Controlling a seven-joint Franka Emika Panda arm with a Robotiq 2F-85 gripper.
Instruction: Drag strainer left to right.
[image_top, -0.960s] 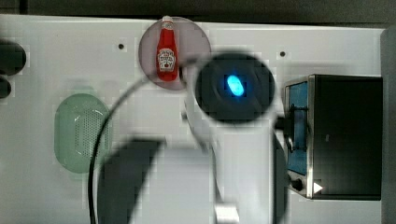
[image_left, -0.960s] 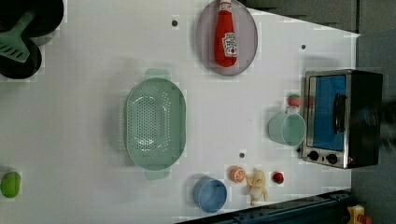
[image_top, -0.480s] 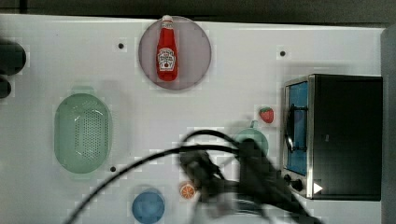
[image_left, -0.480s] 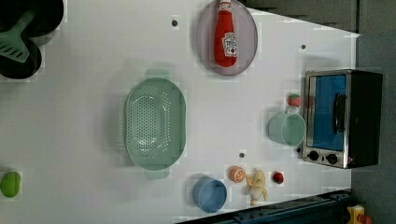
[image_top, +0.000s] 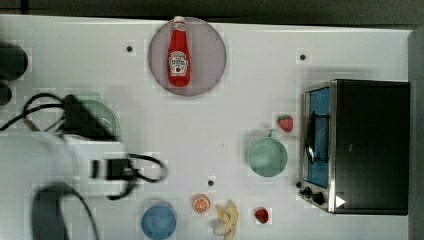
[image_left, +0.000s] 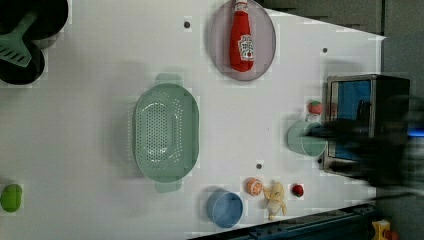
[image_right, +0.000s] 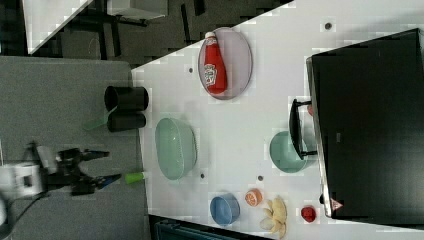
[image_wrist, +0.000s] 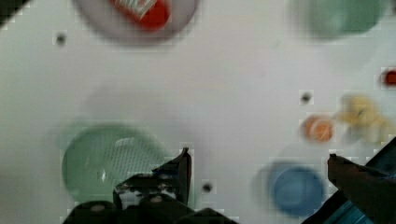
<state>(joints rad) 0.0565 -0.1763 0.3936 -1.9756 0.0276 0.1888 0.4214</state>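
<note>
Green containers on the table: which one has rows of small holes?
The strainer, the pale green oblong one with handles at both ends. The other, a round green cup beside the toaster oven, has solid walls.

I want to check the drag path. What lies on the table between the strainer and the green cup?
In the left view, nothing: bare white table runs from the strainer to the green cup, apart from one small dark dot low in that stretch.

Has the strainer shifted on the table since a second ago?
No. In the left view the strainer sits in the same spot relative to the ketchup plate and the blue bowl.
</note>
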